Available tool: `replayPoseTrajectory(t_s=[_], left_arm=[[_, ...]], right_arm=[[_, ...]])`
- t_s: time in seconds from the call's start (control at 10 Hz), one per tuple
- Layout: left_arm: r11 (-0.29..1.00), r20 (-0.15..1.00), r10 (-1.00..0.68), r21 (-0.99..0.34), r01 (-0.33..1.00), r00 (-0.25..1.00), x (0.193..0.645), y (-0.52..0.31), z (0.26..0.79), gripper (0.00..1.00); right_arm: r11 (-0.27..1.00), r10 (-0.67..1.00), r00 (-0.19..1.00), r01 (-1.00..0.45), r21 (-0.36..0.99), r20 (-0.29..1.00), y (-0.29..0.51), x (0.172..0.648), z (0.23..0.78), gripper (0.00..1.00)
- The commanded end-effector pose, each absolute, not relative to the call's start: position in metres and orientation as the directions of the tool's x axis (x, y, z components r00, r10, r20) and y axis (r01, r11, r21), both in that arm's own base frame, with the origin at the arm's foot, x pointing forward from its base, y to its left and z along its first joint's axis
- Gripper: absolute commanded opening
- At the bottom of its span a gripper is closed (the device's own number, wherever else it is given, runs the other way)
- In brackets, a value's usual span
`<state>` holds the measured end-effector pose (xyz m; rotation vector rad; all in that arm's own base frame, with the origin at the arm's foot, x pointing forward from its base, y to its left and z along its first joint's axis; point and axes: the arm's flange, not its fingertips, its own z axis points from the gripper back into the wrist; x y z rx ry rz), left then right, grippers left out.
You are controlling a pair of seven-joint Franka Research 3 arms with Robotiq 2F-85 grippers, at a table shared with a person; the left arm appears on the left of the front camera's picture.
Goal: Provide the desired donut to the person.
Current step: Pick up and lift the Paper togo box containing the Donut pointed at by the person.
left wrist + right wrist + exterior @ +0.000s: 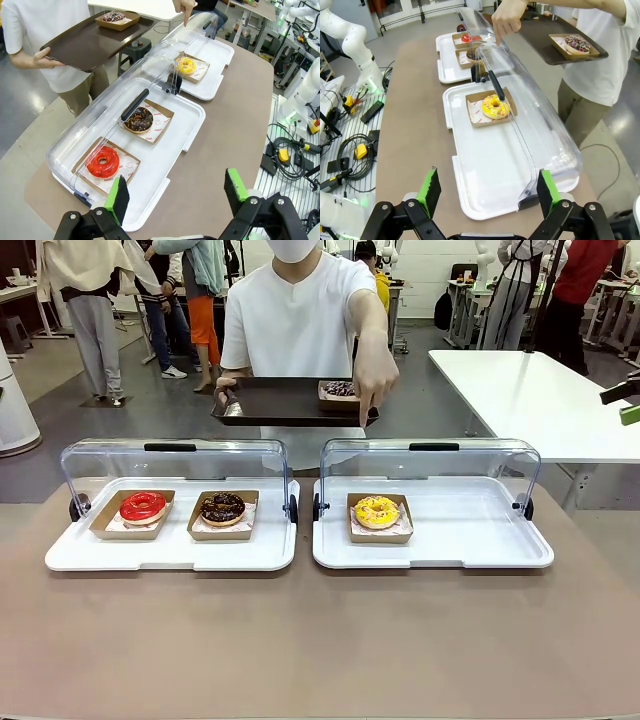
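The person (296, 320) in a white shirt stands at the far side, holding a brown tray (270, 405) with a sprinkled chocolate donut (339, 389) in a box. Their other hand (375, 385) points a finger down at the yellow donut (377, 511) in the right white case (460, 552). A red donut (143, 507) and a chocolate donut (222, 507) lie in the left white case (170, 555). My left gripper (177, 192) hangs open above the table's near edge by the red donut (103, 161). My right gripper (487, 192) is open over the near end of the yellow donut's (493, 106) case.
Both clear lids (430, 465) with black handles are raised toward the person's side. Each donut sits in a brown paper box. Bare brown tabletop (320, 640) stretches in front of the cases. A white table (540, 400) stands at the back right; bystanders stand behind.
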<state>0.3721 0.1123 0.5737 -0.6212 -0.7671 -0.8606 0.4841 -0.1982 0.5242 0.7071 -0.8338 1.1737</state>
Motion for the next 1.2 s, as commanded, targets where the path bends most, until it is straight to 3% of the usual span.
replayPoseTrajectory(t_s=[0.0,0.5,0.7,1.1], left_arm=[[0.513,0.799,-0.427,-0.172,0.841,0.424,0.373,0.111,0.574,1.00],[0.513,0.799,-0.427,-0.172,0.841,0.424,0.373,0.111,0.574,1.00],[0.513,0.799,-0.427,-0.172,0.841,0.424,0.373,0.111,0.574,1.00],[0.513,0.799,-0.427,-0.172,0.841,0.424,0.373,0.111,0.574,1.00]], right_arm=[[0.246,0.483,0.167,-0.968,0.049,0.860,-0.197,0.484,0.522,1.00],[0.246,0.495,0.168,-0.968,0.048,0.853,-0.198,0.484,0.524,1.00],[0.145,0.594,0.080,-0.989,-0.009,0.801,-0.157,0.485,0.547,1.00],[-0.035,0.776,-0.022,-0.999,0.009,0.630,-0.045,0.494,0.586,1.00]])
